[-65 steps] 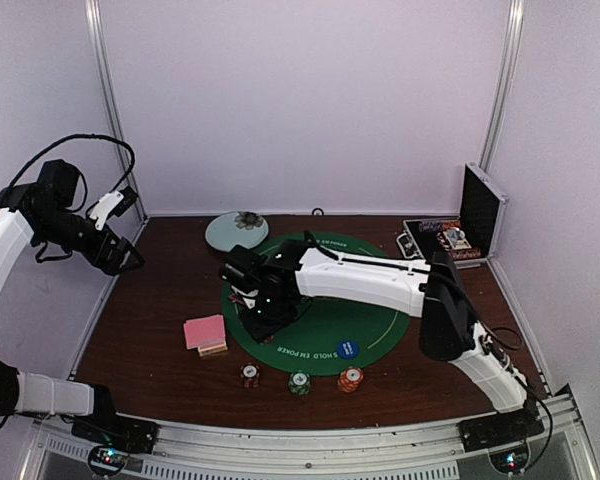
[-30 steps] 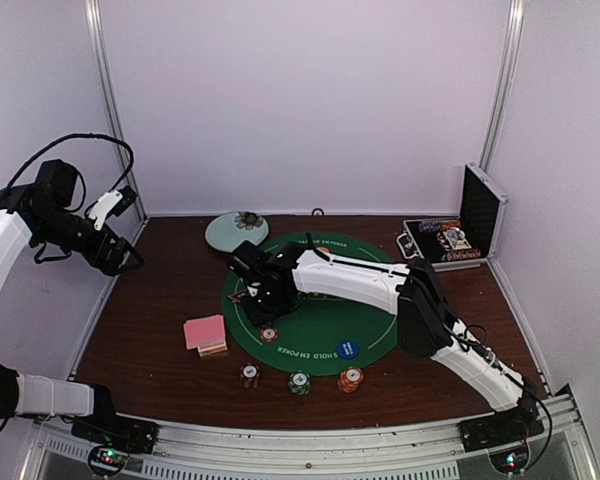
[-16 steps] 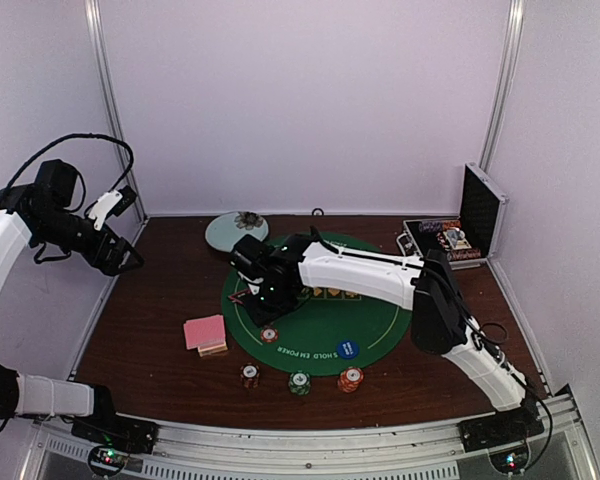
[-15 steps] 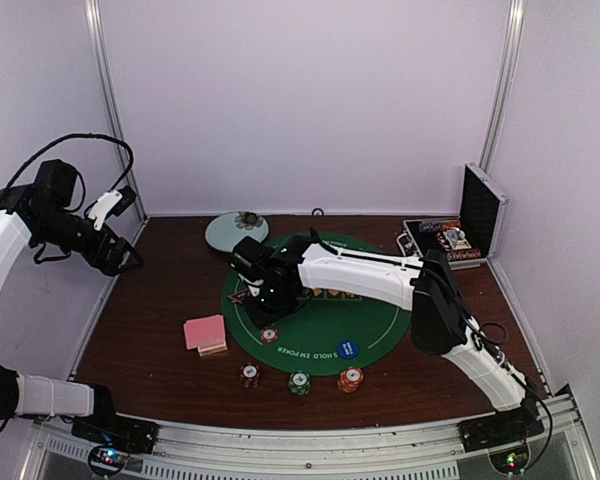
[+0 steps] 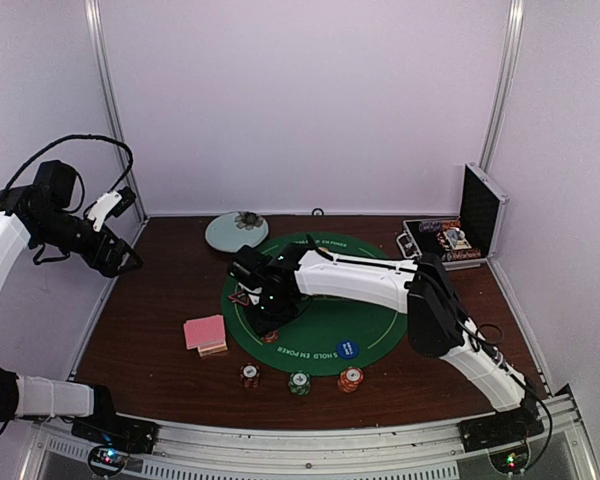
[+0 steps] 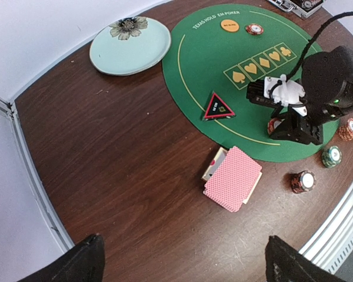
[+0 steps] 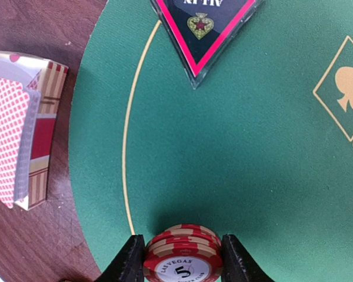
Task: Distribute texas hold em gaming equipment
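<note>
Back down with the right gripper (image 5: 271, 316) onto the red chip stack (image 7: 183, 258), bottom centre of the right wrist view. Half a second ago: same stack lying free on the green mat (image 7: 270, 176), gripper lifted clear, further up the top view. Jaws now part-way open, one finger each side, right against the stack's edge. Can't tell whether squeezing or just framing it. Stack flat on the lower left part of the mat, below the triangle marker (image 7: 207, 26), right of the cards (image 7: 15, 135) lying off the mat's left edge. Reads as a re-grab or nudge, but this stack's spot probably final. Left gripper (image 5: 123, 257) unchanged, high at the left edge of the top view, jaws spread wide, holding nothing. No change elsewhere: three chip stacks (image 5: 299, 382) below the mat's lower rim, blue disc (image 5: 347, 349) on the mat.
</note>
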{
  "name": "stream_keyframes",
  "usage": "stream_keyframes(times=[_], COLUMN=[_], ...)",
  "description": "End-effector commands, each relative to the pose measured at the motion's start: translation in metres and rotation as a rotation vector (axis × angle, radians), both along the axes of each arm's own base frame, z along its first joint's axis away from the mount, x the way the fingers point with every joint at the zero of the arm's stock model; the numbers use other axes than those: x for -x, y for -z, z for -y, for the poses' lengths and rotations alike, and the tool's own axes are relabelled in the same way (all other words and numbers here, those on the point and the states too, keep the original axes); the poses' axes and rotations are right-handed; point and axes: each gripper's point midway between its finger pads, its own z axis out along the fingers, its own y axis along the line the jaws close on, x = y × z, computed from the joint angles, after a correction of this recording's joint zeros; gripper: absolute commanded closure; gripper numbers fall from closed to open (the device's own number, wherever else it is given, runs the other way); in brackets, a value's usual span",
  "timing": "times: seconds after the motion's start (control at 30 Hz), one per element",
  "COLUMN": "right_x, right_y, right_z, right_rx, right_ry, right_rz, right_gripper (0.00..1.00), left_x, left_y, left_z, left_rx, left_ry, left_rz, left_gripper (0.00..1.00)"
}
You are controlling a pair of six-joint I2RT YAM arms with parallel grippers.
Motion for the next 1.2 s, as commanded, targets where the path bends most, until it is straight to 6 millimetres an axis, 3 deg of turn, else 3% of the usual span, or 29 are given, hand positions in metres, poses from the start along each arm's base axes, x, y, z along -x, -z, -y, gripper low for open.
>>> stream_keyframes(times=[0.0, 0.1, 0.33, 0.53, 0.77, 1.0, 1.1, 1.17], right_x=[-0.002, -0.001, -0.001, -0.006, -0.005, 0.003, 0.015, 0.024], right_y=[0.008, 0.012, 0.014, 0.003, -0.009, -0.057, -0.081, -0.103], right_z=[0.0, 0.004, 0.006, 0.008, 0.007, 0.004, 0.016, 0.034], right_rx=[0.025, 0.043, 0.054, 0.061, 0.044, -0.025, -0.042, -0.047], right_ry=[-0.002, -0.005, -0.011, -0.009, -0.014, -0.035, -0.046, -0.041], right_rz=[0.014, 0.016, 0.018, 0.047, 0.054, 0.079, 0.06, 0.072], right_gripper=[0.75, 0.74, 0.61, 0.45, 0.4, 0.29, 0.22, 0.2], left_x=[0.002, 0.002, 0.002, 0.002, 0.001, 0.003, 0.004, 0.005], left_y=[0.0, 0.001, 0.002, 0.002, 0.0, -0.005, -0.008, -0.008], left_z=[-0.002, -0.002, -0.002, -0.002, 0.0, 0.0, 0.001, 0.001], left_rx=[-0.012, -0.011, -0.011, -0.012, -0.001, -0.003, 0.004, 0.005], left_ry=[0.002, 0.005, 0.006, 0.006, 0.012, 0.011, 0.015, 0.017], left_rz=[0.014, 0.01, 0.006, 0.008, 0.009, 0.026, 0.024, 0.021], left_gripper=[0.02, 0.02, 0.03, 0.02, 0.02, 0.02, 0.02, 0.02])
